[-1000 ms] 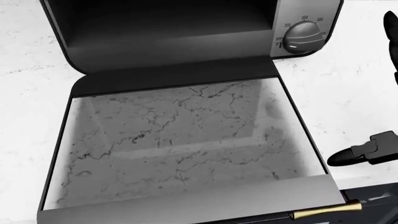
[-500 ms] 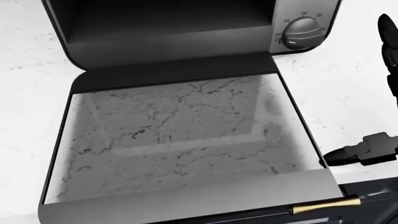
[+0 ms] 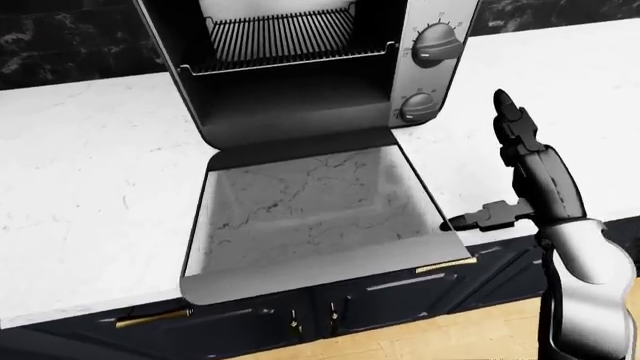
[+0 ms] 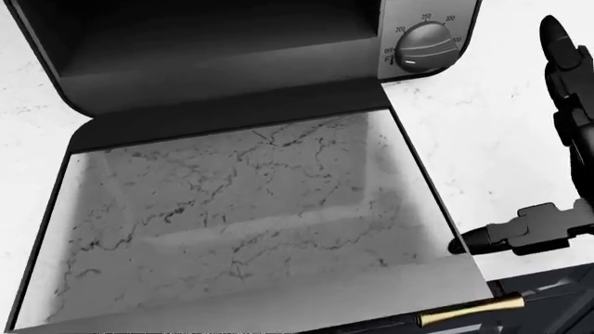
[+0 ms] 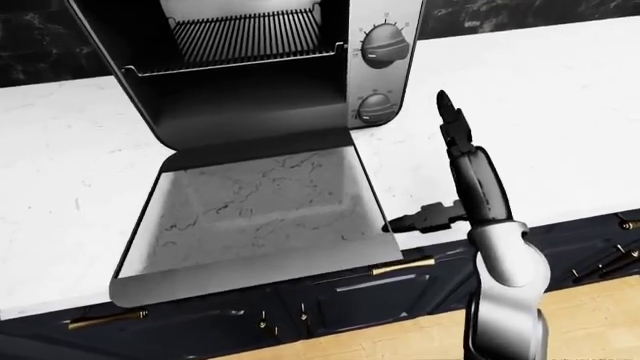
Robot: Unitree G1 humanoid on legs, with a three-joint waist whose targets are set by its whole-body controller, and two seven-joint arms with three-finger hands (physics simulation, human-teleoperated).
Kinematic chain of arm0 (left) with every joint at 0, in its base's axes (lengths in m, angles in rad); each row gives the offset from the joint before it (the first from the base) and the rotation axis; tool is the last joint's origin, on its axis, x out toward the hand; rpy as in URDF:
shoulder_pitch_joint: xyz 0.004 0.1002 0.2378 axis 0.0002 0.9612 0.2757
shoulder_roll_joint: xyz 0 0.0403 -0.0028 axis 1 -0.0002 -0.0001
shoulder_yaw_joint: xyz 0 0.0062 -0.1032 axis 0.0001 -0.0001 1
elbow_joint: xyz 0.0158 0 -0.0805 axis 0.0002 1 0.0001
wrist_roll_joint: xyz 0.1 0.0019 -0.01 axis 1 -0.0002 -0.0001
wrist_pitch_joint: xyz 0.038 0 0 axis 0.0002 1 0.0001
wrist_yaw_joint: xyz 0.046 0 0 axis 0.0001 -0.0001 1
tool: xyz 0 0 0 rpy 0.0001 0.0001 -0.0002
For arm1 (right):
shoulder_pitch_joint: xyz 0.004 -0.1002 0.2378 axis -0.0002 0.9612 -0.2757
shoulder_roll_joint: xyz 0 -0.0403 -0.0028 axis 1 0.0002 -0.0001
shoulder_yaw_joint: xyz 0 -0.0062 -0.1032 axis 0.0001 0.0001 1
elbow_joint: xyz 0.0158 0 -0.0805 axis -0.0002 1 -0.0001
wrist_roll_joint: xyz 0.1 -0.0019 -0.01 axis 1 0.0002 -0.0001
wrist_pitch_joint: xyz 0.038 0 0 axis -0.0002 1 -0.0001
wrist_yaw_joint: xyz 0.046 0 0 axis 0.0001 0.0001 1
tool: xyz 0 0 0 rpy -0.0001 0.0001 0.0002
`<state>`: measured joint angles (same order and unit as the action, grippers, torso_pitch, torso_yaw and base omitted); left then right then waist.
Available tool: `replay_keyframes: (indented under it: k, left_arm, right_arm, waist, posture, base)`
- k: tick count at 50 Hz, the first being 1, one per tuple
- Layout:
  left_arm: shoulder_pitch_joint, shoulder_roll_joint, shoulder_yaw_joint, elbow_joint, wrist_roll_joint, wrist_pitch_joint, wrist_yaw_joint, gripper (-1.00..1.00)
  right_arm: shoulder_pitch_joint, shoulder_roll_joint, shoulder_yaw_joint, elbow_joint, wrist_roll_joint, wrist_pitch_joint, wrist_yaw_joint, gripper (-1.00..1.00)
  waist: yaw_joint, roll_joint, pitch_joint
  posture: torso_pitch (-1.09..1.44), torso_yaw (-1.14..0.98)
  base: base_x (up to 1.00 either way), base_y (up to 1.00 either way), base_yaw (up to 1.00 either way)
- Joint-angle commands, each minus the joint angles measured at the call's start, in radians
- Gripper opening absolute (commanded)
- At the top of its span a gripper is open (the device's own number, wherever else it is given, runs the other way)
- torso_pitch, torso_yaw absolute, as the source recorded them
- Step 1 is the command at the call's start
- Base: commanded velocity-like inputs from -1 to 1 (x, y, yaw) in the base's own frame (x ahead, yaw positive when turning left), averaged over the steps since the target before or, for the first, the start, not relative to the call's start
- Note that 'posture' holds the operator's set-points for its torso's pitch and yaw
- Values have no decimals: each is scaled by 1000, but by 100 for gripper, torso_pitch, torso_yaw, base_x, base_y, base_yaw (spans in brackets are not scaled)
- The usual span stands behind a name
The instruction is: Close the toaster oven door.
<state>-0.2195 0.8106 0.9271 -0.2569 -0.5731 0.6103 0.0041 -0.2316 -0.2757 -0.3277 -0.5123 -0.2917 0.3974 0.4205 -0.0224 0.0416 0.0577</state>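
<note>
You are looking at the oven (image 3: 300, 67) standing near the far edge of the white worktop (image 3: 90, 165), with its door (image 3: 310, 217) folded fully down and lying flat, its free edge overhanging the worktop's near edge above the dark drawers (image 3: 330, 315) with brass pulls. The door is reading as a stiff glass pane in a metal frame, hinged at the oven's base; it is likely swinging as one rigid piece, smooth and a little slippery on the glass. Lifting from under the overhanging grey rim (image 3: 320, 281) is looking like the safest hold, rather than pressing on the pane. Moving right, the two knobs (image 3: 432, 41) are sitting on the oven's right panel; the lower one is showing 200, 250 and another number in the head view, with the remaining marks too small to read. Your right hand (image 3: 500, 180) is hovering open just beside the door's right corner, one finger (image 4: 487, 240) pointing at its edge, holding nothing. Your left hand is not showing.
</note>
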Motion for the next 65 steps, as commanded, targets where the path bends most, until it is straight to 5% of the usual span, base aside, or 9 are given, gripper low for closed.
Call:
replay_keyframes:
  k: [1,13,22,27,31,37,51,65]
  left_arm:
    - [-14,28,18,-25,0,-29,1,100]
    - [-14,30,20,-24,-3,-28,2,100]
    - [-14,36,25,-22,-7,-25,5,100]
    - [-14,35,24,-22,-6,-25,7,100]
    - [-14,33,22,-22,-5,-26,7,100]
    - [-13,31,21,-24,-4,-27,6,100]
    - [-11,30,24,-26,-7,-26,6,100]
    - [-12,36,27,-24,-11,-23,9,100]
  right_arm:
    - [-55,-6,29,-109,76,-9,0,100]
    - [-121,-2,70,-245,107,132,-35,100]
    - [-66,123,227,-374,59,203,-63,100]
    - [-129,207,238,-431,108,380,-184,100]
    - [-213,202,222,-412,146,421,-309,100]
    - [-259,186,253,-377,191,414,-441,100]
    - [-268,220,355,-183,97,214,-433,100]
    - [-380,243,326,-110,56,208,-446,100]
  waist:
    - [7,-4,-29]
    - [-1,3,-22]
    - [-9,10,-21]
    - [-16,21,-21]
    - [-17,29,-17]
    - [-17,36,-19]
    - [-18,30,-15]
    - [-10,34,-11]
  posture:
    - [0,0]
    - [0,0]
    - [0,0]
    - [0,0]
    - [0,0]
    - [0,0]
    - [0,0]
    - [0,0]
  base:
    - [0,0,0]
    - [0,0,0]
    - [0,0,0]
    - [0,0,0]
    - [0,0,0]
    - [0,0,0]
    - [0,0,0]
    - [0,0,0]
